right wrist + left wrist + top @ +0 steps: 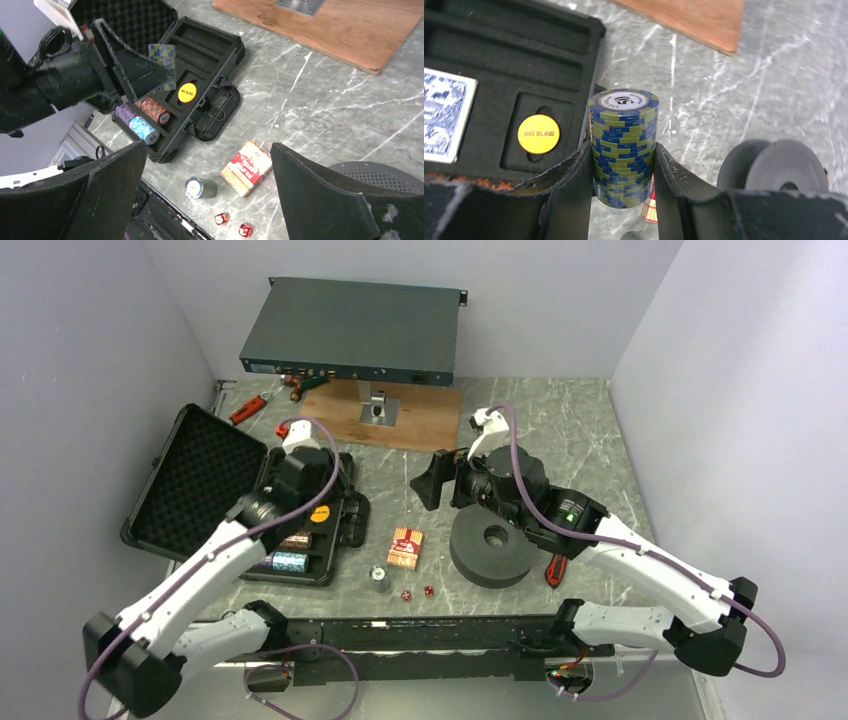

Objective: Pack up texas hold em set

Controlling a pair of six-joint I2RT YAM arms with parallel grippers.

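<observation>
The black briefcase lies open at the left, its foam lid back. Its tray holds orange, purple and light blue chip stacks, a blue card deck and the yellow disc. My left gripper is shut on a blue-green chip stack, held over the tray's right edge. My right gripper is open and empty above the table. Below it lie a red card deck box, a chip stack standing upright and two red dice.
A dark grey foam ring sits under my right arm. A grey rack-mount box stands on a post over a wooden board at the back. Red-handled tools lie at the back left.
</observation>
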